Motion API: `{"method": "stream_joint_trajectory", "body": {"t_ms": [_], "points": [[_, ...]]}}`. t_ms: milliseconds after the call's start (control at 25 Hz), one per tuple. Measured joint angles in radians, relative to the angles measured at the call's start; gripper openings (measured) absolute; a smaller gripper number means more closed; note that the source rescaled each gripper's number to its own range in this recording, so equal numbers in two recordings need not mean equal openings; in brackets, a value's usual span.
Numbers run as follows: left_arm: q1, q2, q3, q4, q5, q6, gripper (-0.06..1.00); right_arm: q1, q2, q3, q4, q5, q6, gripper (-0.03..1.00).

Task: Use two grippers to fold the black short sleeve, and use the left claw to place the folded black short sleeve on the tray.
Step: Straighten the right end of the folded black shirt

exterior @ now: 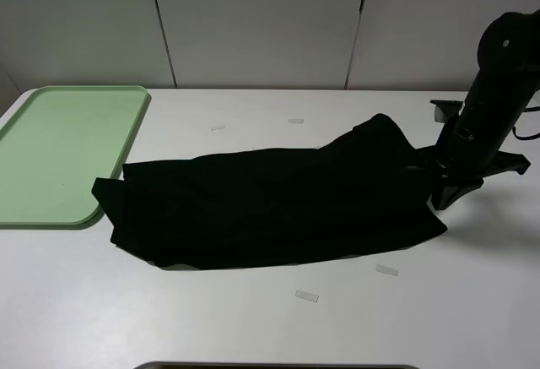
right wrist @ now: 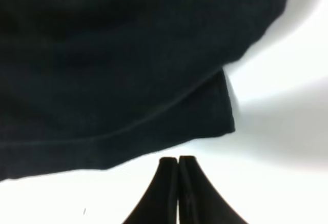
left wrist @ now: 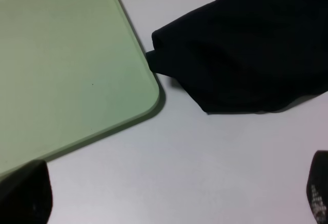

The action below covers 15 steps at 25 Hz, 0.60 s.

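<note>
White desk [exterior: 253,327] fills the room's view, and the black short sleeve [exterior: 270,208] lies spread across its middle, its left end touching the rim of the tray [exterior: 59,149] at the desk's far left corner. Over bare desk near that rim the left claw [left wrist: 169,198] hangs with fingers [left wrist: 20,196] spread wide, the garment apart from both tips. The right gripper [right wrist: 178,183] has its fingers pressed together, empty, just short of the hem at the garment's right end
</note>
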Motion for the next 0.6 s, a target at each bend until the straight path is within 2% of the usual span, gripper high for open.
{"method": "stream_joint_trajectory", "body": {"t_ms": [280, 360, 400, 440, 520, 600], "points": [[0.0, 0.0, 0.0, 0.0, 0.0, 0.0, 1.0, -0.001, -0.054, 0.002, -0.014, -0.152, -0.037, 0.0], [0.0, 0.0, 0.0, 0.0, 0.0, 0.0, 1.0, -0.01, -0.073, 0.002, -0.014, -0.182, -0.088, 0.07], [0.0, 0.0, 0.0, 0.0, 0.0, 0.0, 1.0, -0.019, -0.081, 0.002, -0.011, -0.199, -0.118, 0.14], [0.0, 0.0, 0.0, 0.0, 0.0, -0.001, 1.0, -0.031, -0.083, 0.002, -0.008, -0.216, -0.161, 0.27], [0.0, 0.0, 0.0, 0.0, 0.0, -0.001, 1.0, -0.057, -0.086, 0.002, 0.013, -0.255, -0.254, 0.64], [0.0, 0.0, 0.0, 0.0, 0.0, -0.001, 1.0, -0.084, -0.086, 0.003, 0.056, -0.307, -0.351, 0.86]]}}
